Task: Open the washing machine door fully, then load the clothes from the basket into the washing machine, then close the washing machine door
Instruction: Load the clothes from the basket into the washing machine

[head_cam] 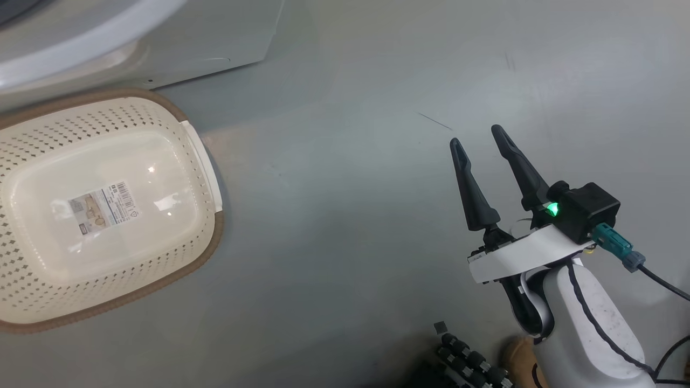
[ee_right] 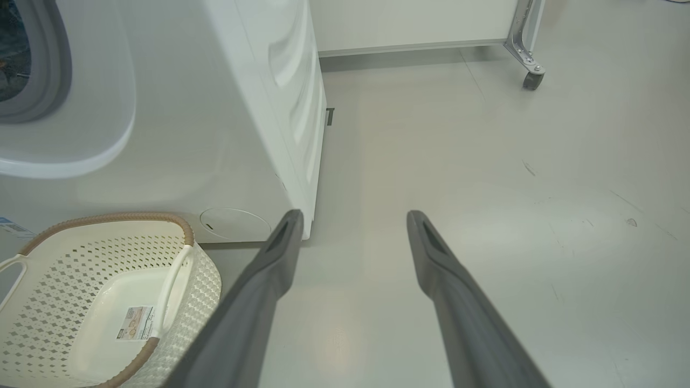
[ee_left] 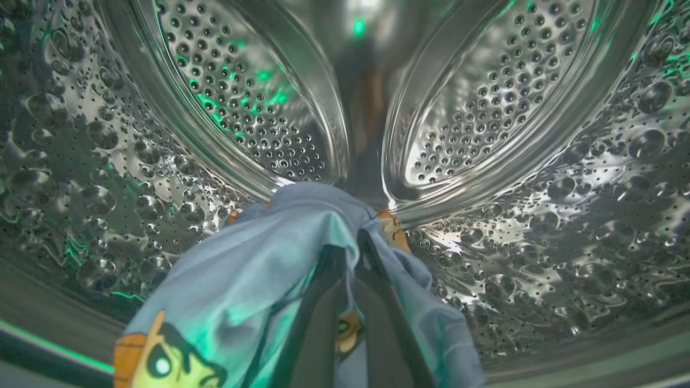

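Two hands: left hand (ee_left: 351,242) is pinching soft light-blue printed clothes (ee_left: 253,269) inside the dimpled steel drum (ee_left: 539,205); right hand (head_cam: 476,136) is hovering spread, apart from the cream perforated basket (head_cam: 214,237).

At nine o'clock in the head view, the basket (head_cam: 32,156) is cream-white, patterned with rows of diamond holes, with a brown woven-look rim. Its label sticker (head_cam: 102,207) is white and tan. The floor (head_cam: 350,188) is pale grey. At four o'clock the right hand (head_cam: 476,136) has black fingers and a green light (head_cam: 551,209). The clothes (ee_left: 253,269) are light blue with orange-brown cartoon prints. The drum (ee_left: 539,108) is silver, dimpled and dotted with holes. The washing machine (ee_right: 215,134) is white.
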Robot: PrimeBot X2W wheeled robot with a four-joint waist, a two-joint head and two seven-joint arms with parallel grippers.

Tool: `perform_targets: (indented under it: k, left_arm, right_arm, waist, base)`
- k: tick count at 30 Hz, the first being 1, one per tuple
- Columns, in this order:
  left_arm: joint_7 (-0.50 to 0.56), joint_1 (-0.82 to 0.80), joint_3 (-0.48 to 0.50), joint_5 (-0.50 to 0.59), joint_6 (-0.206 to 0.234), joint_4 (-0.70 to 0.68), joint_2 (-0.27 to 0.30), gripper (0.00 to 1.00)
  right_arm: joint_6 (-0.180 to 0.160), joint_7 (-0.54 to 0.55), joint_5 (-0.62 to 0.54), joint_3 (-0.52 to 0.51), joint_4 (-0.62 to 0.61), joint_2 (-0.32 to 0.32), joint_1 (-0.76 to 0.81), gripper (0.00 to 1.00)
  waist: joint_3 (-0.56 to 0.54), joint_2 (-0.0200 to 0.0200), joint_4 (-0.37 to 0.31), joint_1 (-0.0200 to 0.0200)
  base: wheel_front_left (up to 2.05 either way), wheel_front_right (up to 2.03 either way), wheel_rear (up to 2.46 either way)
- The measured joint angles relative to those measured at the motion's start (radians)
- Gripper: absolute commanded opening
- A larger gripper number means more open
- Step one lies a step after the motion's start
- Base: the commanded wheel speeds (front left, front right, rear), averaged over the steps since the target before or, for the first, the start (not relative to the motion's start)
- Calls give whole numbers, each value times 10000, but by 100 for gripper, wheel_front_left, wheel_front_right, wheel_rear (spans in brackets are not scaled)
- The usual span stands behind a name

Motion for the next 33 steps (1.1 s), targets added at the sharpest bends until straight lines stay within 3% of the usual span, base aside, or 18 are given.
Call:
perform_targets:
  k: [12, 19, 27, 33]
  left_arm:
    - [165, -1403, -38, 174, 8, 36, 514, 0]
    - [-568, -1714, 184, 165, 71, -19, 497, 0]
    - [-1227, -2192, 410, 184, 456, -267, 614, 0]
    - [-1243, -2249, 8, 800, 504, 54, 859, 23]
  right_arm:
    - [0, 0, 142, 10, -186, 15, 0, 100]
    - [0, 0, 284, 17, -255, 25, -1, 100]
    - [0, 0, 385, 105, -303, 35, -41, 100]
    - [0, 0, 435, 207, -305, 36, -63, 100]
  waist:
    - [704, 0, -281, 0]
    - [990, 0, -375, 0]
    - [1137, 0, -453, 0]
    - [1198, 0, -535, 0]
  base:
    - [0, 0, 0]
    - [0, 0, 0]
    - [0, 0, 0]
    - [0, 0, 0]
